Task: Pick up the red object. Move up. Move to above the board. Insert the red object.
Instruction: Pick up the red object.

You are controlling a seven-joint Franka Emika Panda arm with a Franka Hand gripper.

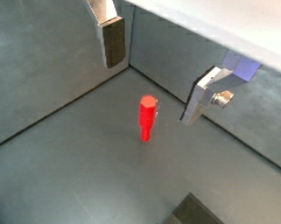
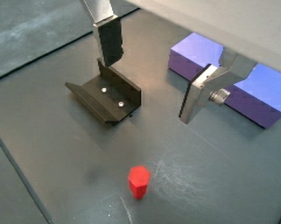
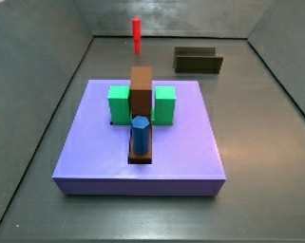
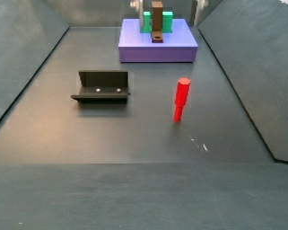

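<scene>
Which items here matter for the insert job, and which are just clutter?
Job:
- red object, upright on the floor, not held
- board, lavender slab
- hand, open, above the red object, empty

Lying about:
- fixture, dark bracket on the floor
- green blocks, brown bar and blue cylinder, on the board

Side views face each other along the counter: one behind the board point(image 3: 140, 133), one at the opposite edge near the fixture point(image 4: 101, 87). Both wrist views look down past the tool point(image 1: 154, 66) at the red object point(image 1: 147, 117).

No readable text, labels, brands, numbers or signs anywhere, whether on pieces, fixture or worktop.
</scene>
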